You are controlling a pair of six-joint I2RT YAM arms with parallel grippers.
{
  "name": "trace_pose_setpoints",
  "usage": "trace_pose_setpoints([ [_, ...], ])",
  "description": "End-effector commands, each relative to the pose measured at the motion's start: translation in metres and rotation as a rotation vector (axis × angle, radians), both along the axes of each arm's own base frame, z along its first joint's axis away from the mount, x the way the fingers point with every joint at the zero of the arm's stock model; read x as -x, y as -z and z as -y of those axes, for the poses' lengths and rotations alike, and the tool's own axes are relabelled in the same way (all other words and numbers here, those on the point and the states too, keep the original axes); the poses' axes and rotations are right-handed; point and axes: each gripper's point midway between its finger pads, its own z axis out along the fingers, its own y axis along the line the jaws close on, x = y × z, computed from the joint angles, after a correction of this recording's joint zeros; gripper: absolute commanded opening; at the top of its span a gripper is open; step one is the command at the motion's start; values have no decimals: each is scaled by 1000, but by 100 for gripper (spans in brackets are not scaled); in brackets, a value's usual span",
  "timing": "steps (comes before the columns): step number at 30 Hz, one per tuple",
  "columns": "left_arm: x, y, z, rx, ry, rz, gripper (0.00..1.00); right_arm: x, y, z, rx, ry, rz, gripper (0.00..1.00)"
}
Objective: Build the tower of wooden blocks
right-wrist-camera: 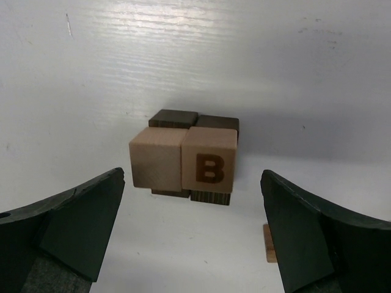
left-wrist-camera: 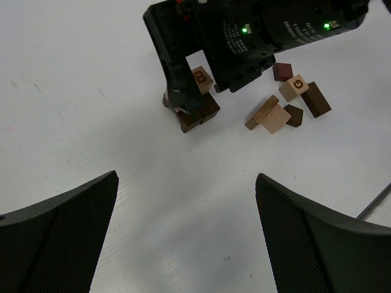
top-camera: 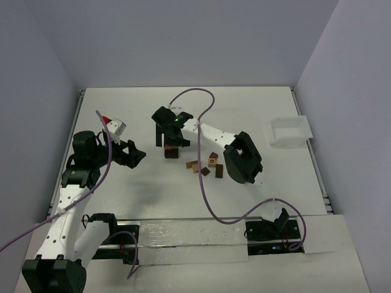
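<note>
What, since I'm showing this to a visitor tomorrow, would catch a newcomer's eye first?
The right gripper hangs open over the wood block tower in the middle: two tan blocks, one marked B, on dark ones. Loose blocks lie scattered just right of it, and a white tray sits far right.

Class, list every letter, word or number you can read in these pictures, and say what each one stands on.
"B": burnt into the top face of the light tan block on top of the wood block tower.
"G": on a light loose block in the pile beside it.
White print on the black housing with green lights: too blurred and cut off to read.
</note>
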Motion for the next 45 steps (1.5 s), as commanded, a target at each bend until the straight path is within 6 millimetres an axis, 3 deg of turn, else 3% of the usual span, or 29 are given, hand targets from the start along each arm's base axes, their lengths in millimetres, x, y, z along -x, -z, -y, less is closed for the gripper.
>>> trace_pose_setpoints([
  [1,-8,-18,-1,15,-14,68,99,4,-57,12,-63,-9,82,100],
  [5,-7,-18,-2,12,-19,73,99,22,-56,14,-65,-72,60,100],
  [7,-7,-19,-2,11,-19,78,99,42,-57,14,-87,-146,31,100],
  [12,-6,-21,-3,9,-18,87,99,73,-86,18,-164,-309,75,100],
  [15,-5,-22,-3,10,-12,91,99,88,-100,33,-177,-425,130,100],
  [19,-5,-23,-3,9,-11,96,99,91,-107,72,-81,-526,219,100],
  [24,-5,-23,-3,12,-12,100,99,65,-74,153,60,-365,154,95],
  [27,-5,-23,-2,12,-11,102,99,55,-56,176,84,-346,126,82],
  [29,-4,-23,-2,10,-9,100,99,54,-46,178,91,-388,111,72],
  [37,-2,-21,-2,6,0,98,99,54,-20,174,129,-497,68,56],
  [45,-1,-21,-1,9,4,96,99,60,15,179,162,-490,-38,57],
])
